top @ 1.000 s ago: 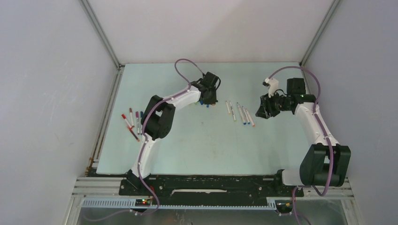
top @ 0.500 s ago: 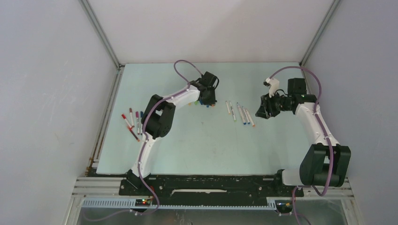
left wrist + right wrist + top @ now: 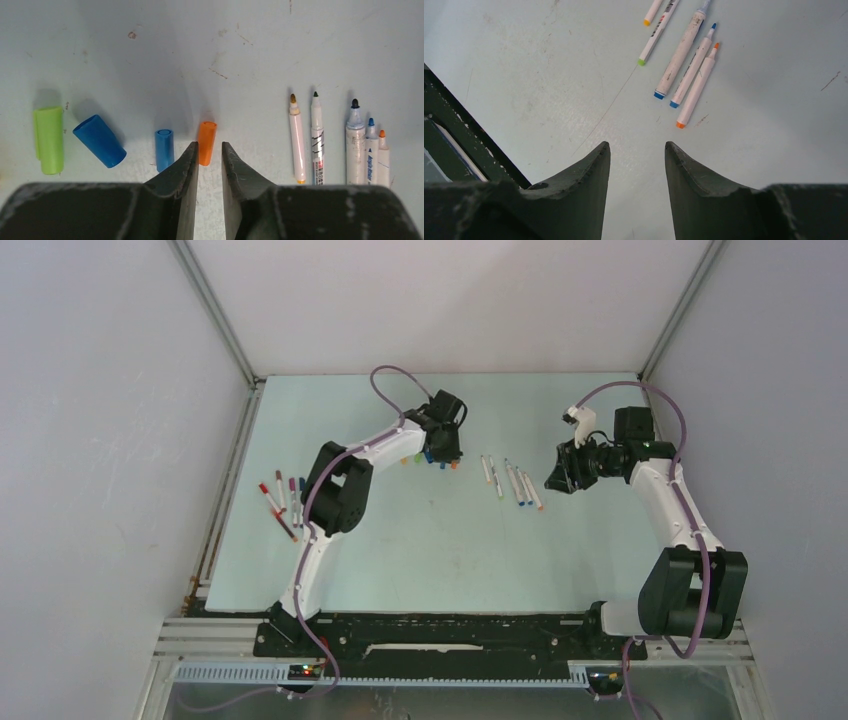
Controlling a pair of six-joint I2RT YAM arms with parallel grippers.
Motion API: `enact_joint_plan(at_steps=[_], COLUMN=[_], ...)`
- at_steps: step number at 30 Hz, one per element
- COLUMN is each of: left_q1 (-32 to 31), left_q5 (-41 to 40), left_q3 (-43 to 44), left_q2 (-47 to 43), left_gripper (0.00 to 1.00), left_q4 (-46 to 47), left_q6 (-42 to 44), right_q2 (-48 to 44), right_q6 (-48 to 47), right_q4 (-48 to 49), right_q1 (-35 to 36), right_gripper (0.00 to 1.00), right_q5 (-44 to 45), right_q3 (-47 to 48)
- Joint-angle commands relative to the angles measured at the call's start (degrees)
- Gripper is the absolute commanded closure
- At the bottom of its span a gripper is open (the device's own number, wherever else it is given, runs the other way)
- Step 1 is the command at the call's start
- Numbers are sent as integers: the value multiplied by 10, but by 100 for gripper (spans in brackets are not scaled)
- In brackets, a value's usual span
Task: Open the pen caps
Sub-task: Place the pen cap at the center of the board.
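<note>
Pale green table point(image 3: 450, 540): the left gripper point(image 3: 209, 146) has just parted its jaws, leaving the orange cap point(image 3: 207, 136) lying off its pen beside the blue cap point(image 3: 164, 148); the right gripper point(image 3: 637, 146) hovers open and empty near the uncapped pens point(image 3: 681, 52)

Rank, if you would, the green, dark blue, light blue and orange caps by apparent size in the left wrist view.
Largest: green cap and dark blue cap, too alike to rank.
Smallest: light blue cap and orange cap, also alike.

Green cap point(image 3: 48, 140), dark-blue cap point(image 3: 99, 140), light-blue cap point(image 3: 164, 149) and orange cap point(image 3: 206, 142) lie loose, apart.
</note>
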Motion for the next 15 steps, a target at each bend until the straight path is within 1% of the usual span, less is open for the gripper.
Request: enact_joint_plan(at_steps=[1, 5, 8, 10, 15], left_q1=[3, -2, -5, -7, -9], left_q5=[4, -6, -15, -27, -52], left_q3=[40, 33, 0, -54, -256], left_q2=[-15, -57, -111, -175, -340], left_gripper=[74, 74, 72, 70, 69], left_q4=[-1, -3, 9, 39, 140], left_q6=[2, 22, 43, 58, 78], right_q2=[-19, -18, -18, -20, -23], right_q6=[-8, -10, -11, -12, -20], right_q4=[-1, -3, -4, -5, -11], right_q1=[-5, -5, -5, -6, -6], right_gripper=[53, 53, 53, 53, 53], right_q5=[-15, -17, -19, -22, -32], right_q3=[11, 11, 11, 11, 11])
